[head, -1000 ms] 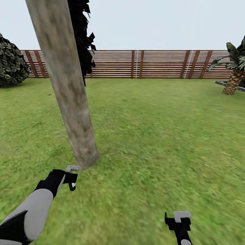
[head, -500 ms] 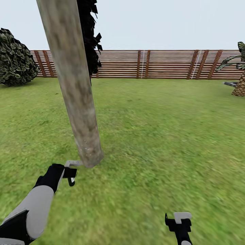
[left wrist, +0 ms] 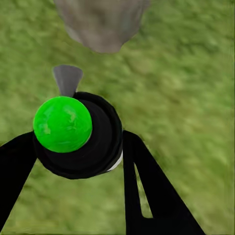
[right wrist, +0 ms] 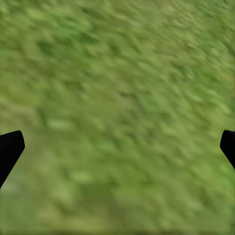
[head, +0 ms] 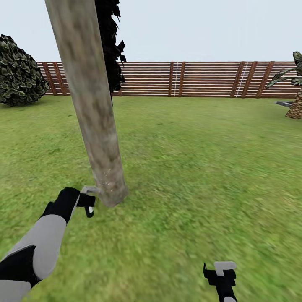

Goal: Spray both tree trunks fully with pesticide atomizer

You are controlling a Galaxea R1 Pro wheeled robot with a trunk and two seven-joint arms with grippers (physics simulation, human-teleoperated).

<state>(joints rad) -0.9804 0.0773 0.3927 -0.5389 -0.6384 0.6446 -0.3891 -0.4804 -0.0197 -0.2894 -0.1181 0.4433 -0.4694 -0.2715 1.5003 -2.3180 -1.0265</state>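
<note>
1. Head view: the left gripper (head: 89,200) has risen and moved in since a second ago, and the nozzle it holds now points across a gap at the base of the tree trunk (head: 90,100). A few white specks of pesticide (head: 107,181) dot the bark low down; the trunk above them looks bare. The whole picture shifted half a second earlier, which is the camera moving, not the tree. The right gripper (head: 219,270) hangs low over the grass floor (head: 197,167), well apart from the trunk, unchanged. The wooden fence (head: 188,79) closes the lawn behind.

2. Left wrist view: the fingers (left wrist: 147,191) are clamped on the pesticide atomizer (left wrist: 78,134), its green top (left wrist: 62,124) facing the camera and its grey nozzle (left wrist: 67,79) aimed at the trunk foot. Judging by this, spraying has only started at the bottom, and the nozzle needs to travel upward.

3. Right wrist view: the fingers (right wrist: 10,149) stand wide apart over blurred grass, holding nothing.
</note>
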